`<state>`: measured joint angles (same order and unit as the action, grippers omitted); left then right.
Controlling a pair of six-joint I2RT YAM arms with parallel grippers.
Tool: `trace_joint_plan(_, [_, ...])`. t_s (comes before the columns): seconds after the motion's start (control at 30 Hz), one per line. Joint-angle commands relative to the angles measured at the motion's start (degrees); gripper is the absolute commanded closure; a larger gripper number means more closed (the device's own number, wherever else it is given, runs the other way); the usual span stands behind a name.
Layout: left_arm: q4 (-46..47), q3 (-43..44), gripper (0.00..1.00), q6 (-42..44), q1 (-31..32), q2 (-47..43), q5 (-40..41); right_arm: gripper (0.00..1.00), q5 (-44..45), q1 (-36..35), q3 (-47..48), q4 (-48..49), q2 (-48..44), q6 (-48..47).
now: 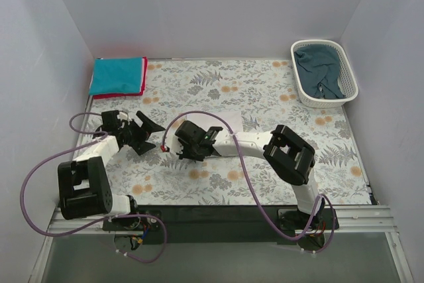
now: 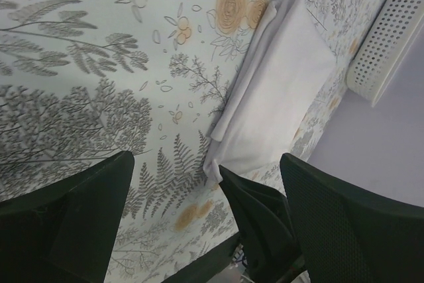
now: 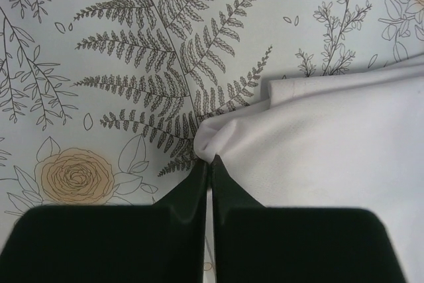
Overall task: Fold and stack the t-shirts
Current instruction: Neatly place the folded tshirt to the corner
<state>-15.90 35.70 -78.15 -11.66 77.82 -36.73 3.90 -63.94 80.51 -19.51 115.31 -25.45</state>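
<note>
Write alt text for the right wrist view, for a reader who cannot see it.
The right gripper, its two black fingers pressed together, appears to pinch the puckered corner of a folded white t-shirt. The shirt fills the right side of the view; the rest is a tablecloth printed with grey ferns and an orange rose.

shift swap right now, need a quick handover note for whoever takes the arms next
Left gripper: open, holding nothing, over the tablecloth.
Right gripper: shut on a corner of the white shirt, which lies folded in the middle.
Done: teal shirt stacked on red shirt, far left corner.
Left to do: add the white shirt to the stack; fold the dark shirt, crumpled in the basket.
</note>
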Motion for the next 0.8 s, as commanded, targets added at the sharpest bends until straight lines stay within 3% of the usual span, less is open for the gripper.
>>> trace_joint_plan(0.0, [7.36, -0.11, 0.07, -5.16, 4.36, 1.88, 1.30, 0.99, -2.75, 1.98, 0.52, 1.05, -4.29, 0.93])
trace_joint_plan(0.2, [15.63, -1.77, 0.04, -13.67, 10.87, 7.69, 5.00, 0.99, -6.80, 4.00, 2.36, 0.96, -5.88, 3.38])
trace_joint_plan(0.5, [26.61, -2.13, 0.04, -18.70, 19.21, 13.13, 8.17, 0.99, -8.30, 4.62, 4.74, 0.09, -5.62, 4.45])
trace_joint_plan(0.77, [24.34, -1.07, 0.03, -21.08, 23.00, 16.66, 11.68, 0.99, -7.86, 4.97, 6.94, -0.27, -5.27, 4.45])
